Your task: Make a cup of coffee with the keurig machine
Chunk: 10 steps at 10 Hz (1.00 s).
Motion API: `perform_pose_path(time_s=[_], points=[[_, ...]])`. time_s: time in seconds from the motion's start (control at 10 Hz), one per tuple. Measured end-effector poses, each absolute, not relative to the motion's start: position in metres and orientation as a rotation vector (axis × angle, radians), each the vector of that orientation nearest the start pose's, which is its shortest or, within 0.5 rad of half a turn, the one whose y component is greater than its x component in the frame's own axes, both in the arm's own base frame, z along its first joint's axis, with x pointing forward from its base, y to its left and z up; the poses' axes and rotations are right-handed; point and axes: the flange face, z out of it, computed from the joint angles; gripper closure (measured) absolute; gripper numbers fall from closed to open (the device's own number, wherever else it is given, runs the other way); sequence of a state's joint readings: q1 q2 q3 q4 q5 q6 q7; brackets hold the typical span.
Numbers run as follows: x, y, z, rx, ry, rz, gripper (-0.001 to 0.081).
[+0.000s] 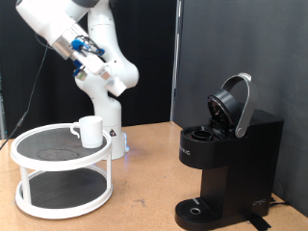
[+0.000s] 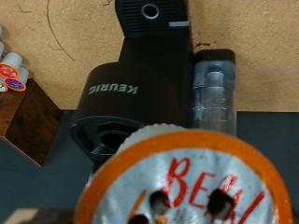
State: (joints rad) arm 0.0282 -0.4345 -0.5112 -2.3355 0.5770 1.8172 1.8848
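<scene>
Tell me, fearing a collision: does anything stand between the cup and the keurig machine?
Nothing visible does. The cup stands on the white stand at the exterior view's left; only tabletop separates it from the keurig machine. The gripper hangs above the stand.

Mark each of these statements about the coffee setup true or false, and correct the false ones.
1. The keurig machine has its lid raised. True.
2. The cup stands on the machine's drip tray. False: it sits on the top tier of the white wire stand.
3. The cup is upright. True.
4. The machine lies tipped on its side. False: it stands upright on the table.
5. The wrist view shows a foil-topped pod with punctures close to the camera. True.
</scene>
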Motion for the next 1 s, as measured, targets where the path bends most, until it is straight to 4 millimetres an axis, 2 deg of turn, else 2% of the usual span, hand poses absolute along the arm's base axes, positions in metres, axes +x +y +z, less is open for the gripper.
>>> perform_pose_path(time_s=[0.1,0.3,0.5,1.0], points=[[0.396,-0.164,0.494,-0.8,2.442,0.81,0.0436],[0.392,-0.167,0.492,-0.84,2.408,0.83,0.0436],[0.4,-0.161,0.496,-0.778,2.337,0.899,0.0436],[0.443,-0.107,0.507,-0.803,2.373,1.07,0.0436]])
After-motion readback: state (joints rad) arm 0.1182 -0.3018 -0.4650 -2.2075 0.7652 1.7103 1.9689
